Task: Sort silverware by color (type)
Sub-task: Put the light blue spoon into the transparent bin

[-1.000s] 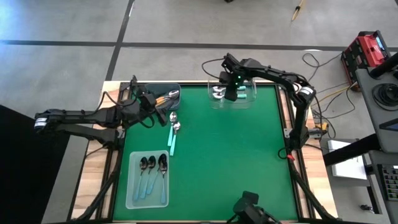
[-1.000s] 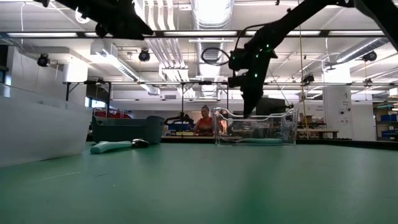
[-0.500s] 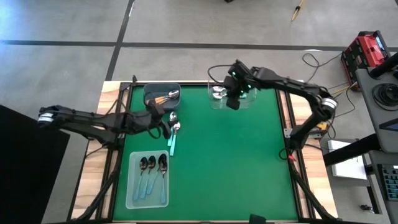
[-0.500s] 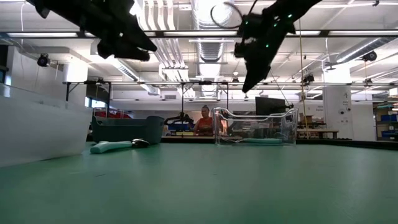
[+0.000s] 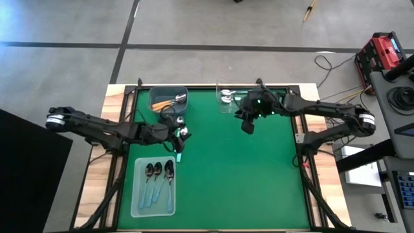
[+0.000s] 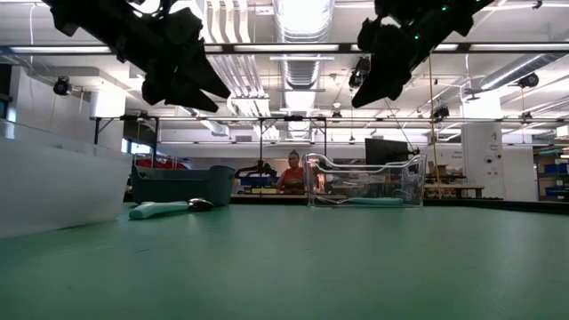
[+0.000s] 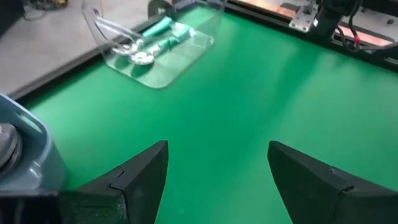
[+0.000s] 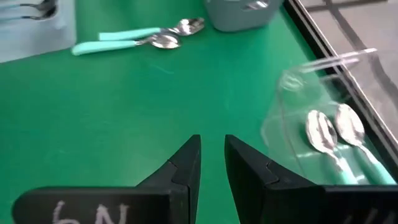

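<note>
Just beneath the wide left gripper [image 5: 176,134], two teal-handled spoons [image 5: 180,144]; right gripper [image 5: 247,127] narrow, empty.

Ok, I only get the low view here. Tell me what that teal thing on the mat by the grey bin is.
Observer: A loose pair of teal-handled spoons, side by side, bowls toward the grey bin.
Operator: Give me the left gripper's position.
Observer: The left gripper hangs over their bowl ends, jaws wide open, empty.
Operator: Now count the clear tray's contents.
Observer: The clear tray holds two more teal-handled spoons.
</note>
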